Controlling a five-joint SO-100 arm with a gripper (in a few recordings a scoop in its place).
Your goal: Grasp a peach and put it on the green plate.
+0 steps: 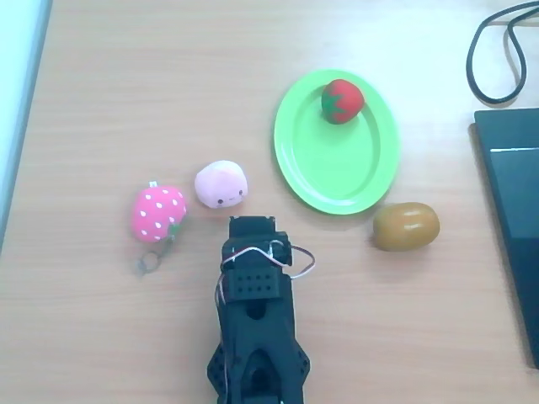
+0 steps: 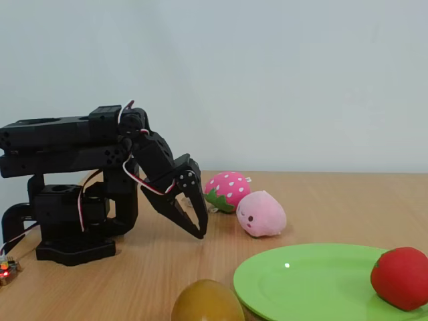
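The peach (image 1: 221, 183) sits on the surface just left of the green plate (image 1: 313, 160), near the jaws, which look nearly closed and hold nothing. It looks light, soft and squashy; pinching its rounded middle should hold.

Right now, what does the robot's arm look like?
The arm is all black plastic, made of boxy blocks joined together on a chunky base. Its gripper has two pointy black fingers like a beak. Thin red and white wires loop along the joints, and a tiny red light glows beside the base.
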